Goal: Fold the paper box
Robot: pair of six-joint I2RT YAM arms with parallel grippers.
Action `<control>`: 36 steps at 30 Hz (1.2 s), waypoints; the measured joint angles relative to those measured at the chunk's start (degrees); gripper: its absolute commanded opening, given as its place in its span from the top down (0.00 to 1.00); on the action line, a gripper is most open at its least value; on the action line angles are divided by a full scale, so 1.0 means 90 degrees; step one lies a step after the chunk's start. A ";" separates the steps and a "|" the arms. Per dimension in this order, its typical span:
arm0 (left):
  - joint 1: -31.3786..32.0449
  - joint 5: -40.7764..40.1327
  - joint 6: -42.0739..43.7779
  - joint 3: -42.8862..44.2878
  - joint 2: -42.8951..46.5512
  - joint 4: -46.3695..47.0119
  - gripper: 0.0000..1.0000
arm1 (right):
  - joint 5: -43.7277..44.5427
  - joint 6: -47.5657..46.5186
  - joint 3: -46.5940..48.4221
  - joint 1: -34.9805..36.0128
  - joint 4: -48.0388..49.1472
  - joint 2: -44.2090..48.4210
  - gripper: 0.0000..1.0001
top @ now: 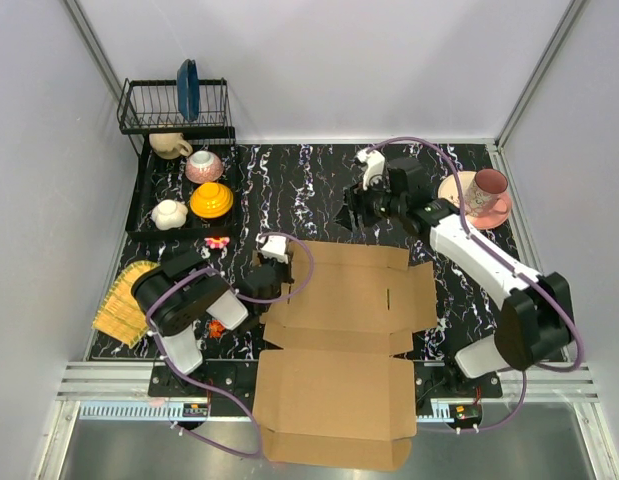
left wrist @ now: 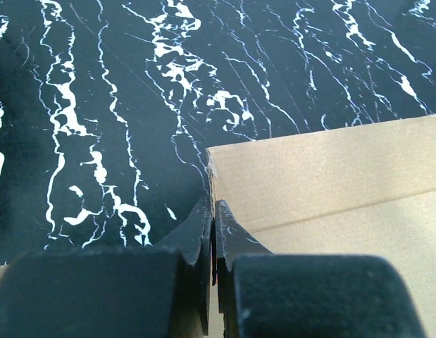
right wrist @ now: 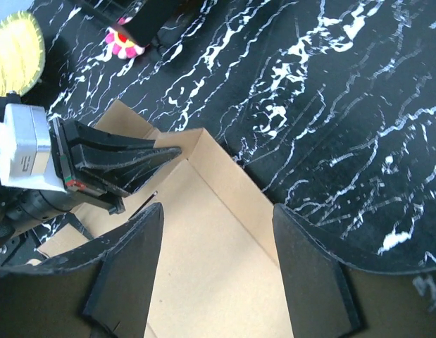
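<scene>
The left arm [top: 184,297] and right arm [top: 471,252] had black joints, white links and looping lilac cables [top: 311,265]; fingers [right wrist: 313,274] were matte black.

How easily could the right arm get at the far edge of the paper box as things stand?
Probably yes: the right pincer hangs open over the far edge of the paper box, and nothing lies between them.

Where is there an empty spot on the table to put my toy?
The bare marble table behind the paper box, between the black tray and the right gripper, is the biggest free patch. The left side is crowded with bowls, and the box fills the middle.
</scene>
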State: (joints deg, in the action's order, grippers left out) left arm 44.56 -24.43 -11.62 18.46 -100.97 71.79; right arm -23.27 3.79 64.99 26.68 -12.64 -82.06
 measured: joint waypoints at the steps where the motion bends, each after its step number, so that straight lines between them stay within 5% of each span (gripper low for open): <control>1: 0.0061 -0.0034 0.0083 -0.0012 0.0007 0.0010 1.00 | -0.0119 -0.0158 0.0126 0.0007 -0.0056 -0.0158 0.31; 14: 0.0384 0.0087 0.0908 -0.0063 0.0719 0.0131 1.00 | -0.1197 -0.1265 0.0352 0.0010 -0.0206 -0.0857 0.30; 36: 0.0559 0.0493 0.1260 -0.0063 0.0967 0.0180 1.00 | -0.0986 -0.1885 0.0755 0.0350 -0.0177 -0.2305 0.37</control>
State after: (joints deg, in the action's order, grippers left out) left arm 49.58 -19.99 -0.27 17.89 -92.27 73.41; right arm -32.14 -13.17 71.79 29.82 -14.24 -102.80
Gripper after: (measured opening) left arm 0.012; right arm 0.656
